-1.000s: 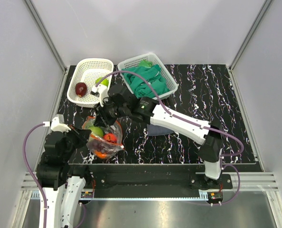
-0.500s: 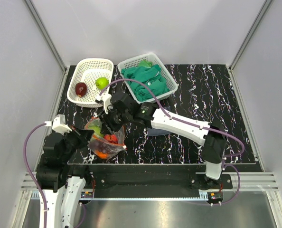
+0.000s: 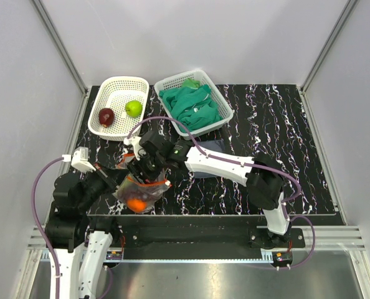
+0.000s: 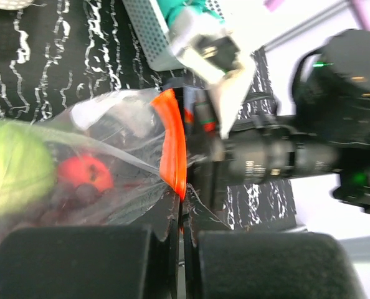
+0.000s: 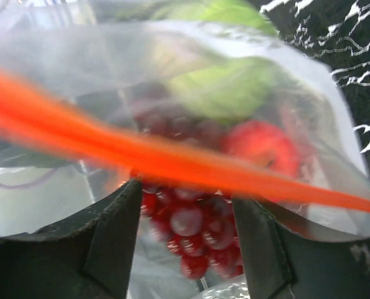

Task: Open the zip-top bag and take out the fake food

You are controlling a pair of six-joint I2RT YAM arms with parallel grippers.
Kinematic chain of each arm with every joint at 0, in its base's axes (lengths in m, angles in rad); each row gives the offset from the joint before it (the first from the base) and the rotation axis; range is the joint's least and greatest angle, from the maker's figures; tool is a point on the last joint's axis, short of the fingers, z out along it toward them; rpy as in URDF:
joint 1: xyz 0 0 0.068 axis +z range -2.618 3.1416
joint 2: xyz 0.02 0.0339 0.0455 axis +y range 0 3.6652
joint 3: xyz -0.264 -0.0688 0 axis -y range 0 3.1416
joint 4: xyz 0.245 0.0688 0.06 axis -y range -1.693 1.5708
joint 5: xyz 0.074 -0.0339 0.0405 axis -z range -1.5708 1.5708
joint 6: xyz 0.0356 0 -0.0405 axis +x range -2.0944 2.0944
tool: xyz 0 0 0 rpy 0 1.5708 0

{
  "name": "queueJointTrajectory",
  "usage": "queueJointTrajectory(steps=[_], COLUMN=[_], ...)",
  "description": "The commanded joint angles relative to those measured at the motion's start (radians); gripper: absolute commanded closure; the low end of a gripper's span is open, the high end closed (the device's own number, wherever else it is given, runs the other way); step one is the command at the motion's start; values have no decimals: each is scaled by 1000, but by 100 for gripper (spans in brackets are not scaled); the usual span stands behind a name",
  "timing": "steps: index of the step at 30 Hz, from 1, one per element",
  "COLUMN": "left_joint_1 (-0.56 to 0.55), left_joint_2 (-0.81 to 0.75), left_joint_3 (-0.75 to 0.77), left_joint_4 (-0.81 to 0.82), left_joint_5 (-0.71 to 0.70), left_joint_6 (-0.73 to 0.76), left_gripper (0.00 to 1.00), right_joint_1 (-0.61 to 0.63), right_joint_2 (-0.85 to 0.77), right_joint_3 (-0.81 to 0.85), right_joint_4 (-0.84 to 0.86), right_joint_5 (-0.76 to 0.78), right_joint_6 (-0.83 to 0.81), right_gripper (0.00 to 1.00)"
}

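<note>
Bag: the clear thin plastic zip-top bag with an orange-red strip (image 3: 140, 194) is at the near left of the black marbled table (image 3: 284, 124), between both claws.
Left claw: the left gripper (image 4: 182, 233) is clenched on the bag's film beside the strip.
Right claw: the right gripper (image 5: 188, 205) is spread at the mouth, with the dark purple plastic grapes (image 5: 188, 240) between its fingers.
Advice: hold the left pinch firm, close on the grapes only and not on film, then lift slowly.

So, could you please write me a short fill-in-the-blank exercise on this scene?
The basket at the back left holds ___ apples.
The cloths in the other basket are ___.
The left gripper is ___ on the bag.
The right gripper, at the bag's mouth, is ___.
Missing words: two; green; shut; open.
</note>
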Motion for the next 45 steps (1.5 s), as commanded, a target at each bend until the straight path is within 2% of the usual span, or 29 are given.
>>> queueJointTrajectory(steps=[1, 9, 20, 24, 29, 32, 33, 38, 43, 45], left_joint_1=[0, 0, 0, 0, 0, 0, 0, 0, 0, 0], left_joint_2=[19, 24, 21, -2, -37, -56, -60, -60, -51, -48], left_joint_3=[26, -1, -41, -58, -86, -112, -119, -104, -75, -72], left_joint_4=[143, 134, 79, 33, -4, -16, -18, -19, -32, -30], left_joint_5=[82, 73, 27, -25, -54, -69, -73, -89, -119, -138], left_joint_6=[-10, 6, 25, 26, 20, 16, 13, 16, 33, 33], left_gripper=[100, 100, 100, 100, 100, 100, 100, 100, 100, 100], right_joint_1=[9, 7, 7, 10, 9, 10, 15, 30, 30, 29], right_joint_2=[11, 5, 64, 145, 161, 176, 187, 198, 131, 89], right_joint_3=[-16, -103, -161, -158, -166, -142, -134, -132, -163, -169], right_joint_4=[21, 21, 77, 122, 176, 197, 202, 219, 231, 236], right_joint_5=[13, -66, -180, -194, -149, -178, -186, -188, -125, -107], right_joint_6=[-58, -158, -173, -136, -96, -64, -47, -37, -32, -29], right_gripper=[30, 10, 1, 0, 5, 13, 21, 38, 61, 65])
